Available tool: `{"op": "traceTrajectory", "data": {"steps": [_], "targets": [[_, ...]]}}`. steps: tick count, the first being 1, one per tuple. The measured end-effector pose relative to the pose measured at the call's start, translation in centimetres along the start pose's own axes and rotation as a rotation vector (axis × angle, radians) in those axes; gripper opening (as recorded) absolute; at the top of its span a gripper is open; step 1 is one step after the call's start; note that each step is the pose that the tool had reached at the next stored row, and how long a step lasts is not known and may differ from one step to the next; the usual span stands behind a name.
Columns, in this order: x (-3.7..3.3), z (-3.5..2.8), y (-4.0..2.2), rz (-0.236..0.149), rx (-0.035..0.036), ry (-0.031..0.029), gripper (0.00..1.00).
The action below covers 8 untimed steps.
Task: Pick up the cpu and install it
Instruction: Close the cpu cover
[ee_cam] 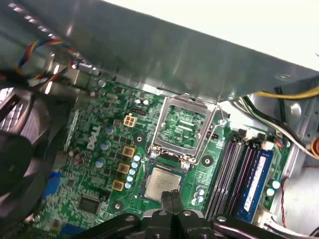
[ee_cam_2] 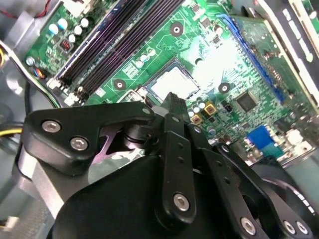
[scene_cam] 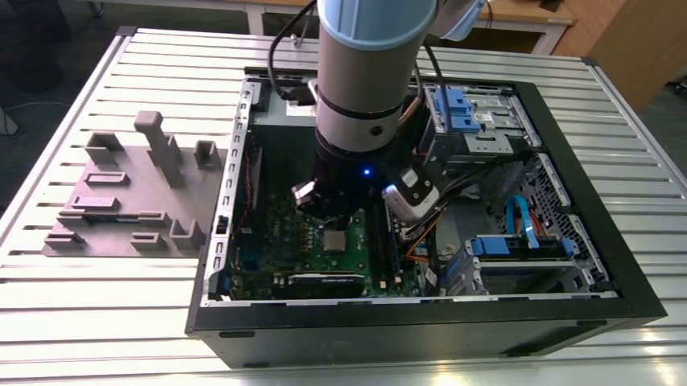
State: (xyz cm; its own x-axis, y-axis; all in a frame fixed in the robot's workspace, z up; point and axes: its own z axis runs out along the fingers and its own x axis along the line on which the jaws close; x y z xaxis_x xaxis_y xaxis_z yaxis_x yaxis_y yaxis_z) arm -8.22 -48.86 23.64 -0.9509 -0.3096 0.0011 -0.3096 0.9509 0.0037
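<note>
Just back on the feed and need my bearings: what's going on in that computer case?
The arm's gripper is down inside the open computer case, fingers closed together, just over the chip. The chip lies flat on the green motherboard, not held. The metal frame next to it is hinged open.

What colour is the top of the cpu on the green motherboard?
Silvery grey metal with a thin pale rim. The cpu shows best in the first wrist view.
</note>
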Motion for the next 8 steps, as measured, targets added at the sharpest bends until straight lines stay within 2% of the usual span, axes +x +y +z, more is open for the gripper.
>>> {"op": "traceTrajectory", "data": {"steps": [3, 4, 8], "targets": [[0.0, 0.0, 0.0, -0.052, 0.0, 0.0001, 0.1], [0.0, 0.01, 0.0, -0.092, 0.0, 0.0003, 0.1], [0.0, 0.01, 0.0, -0.159, 0.0001, 0.0005, 0.1]]}}
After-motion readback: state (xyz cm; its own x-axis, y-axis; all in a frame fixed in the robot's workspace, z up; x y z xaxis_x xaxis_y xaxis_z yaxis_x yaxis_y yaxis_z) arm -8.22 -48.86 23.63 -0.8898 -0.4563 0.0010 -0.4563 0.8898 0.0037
